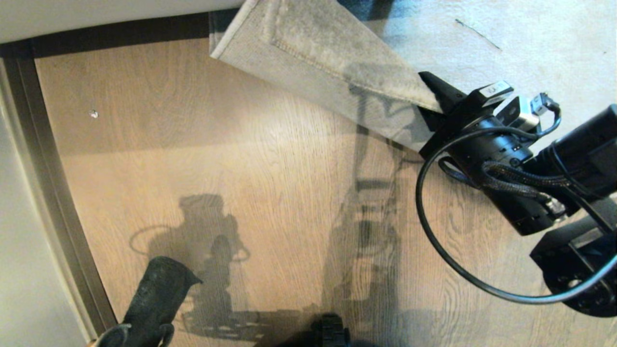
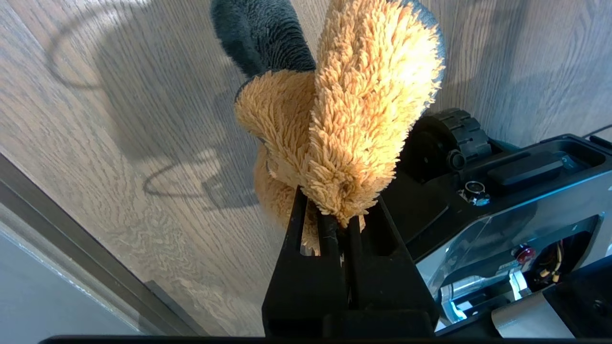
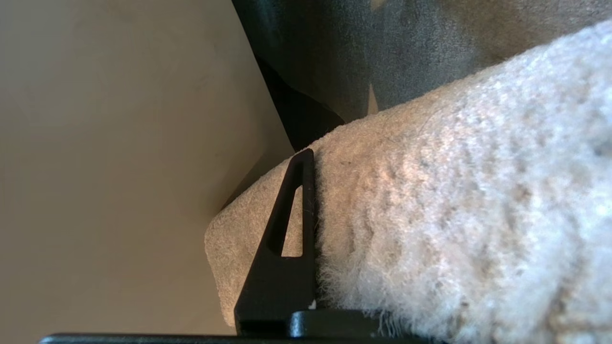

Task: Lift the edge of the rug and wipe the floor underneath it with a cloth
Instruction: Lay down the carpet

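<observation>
Right pincer (image 1: 431, 99) clamping lifted rug edge (image 1: 308, 79), left pincer (image 2: 334, 224) gripping cloth (image 2: 349, 119), bare floor (image 1: 241, 159) between

The cloth (image 2: 344, 129) shows shaggy mustard-tan with a dark grey back; the rug edge (image 1: 308, 62) is light grey (darker mottling), above pale brown wood-grain floor (image 1: 231, 168).

Bright light casts sharp arm shadows across the floor (image 1: 217, 159); nearby rug pile (image 3: 454, 191) looks blurred.
</observation>
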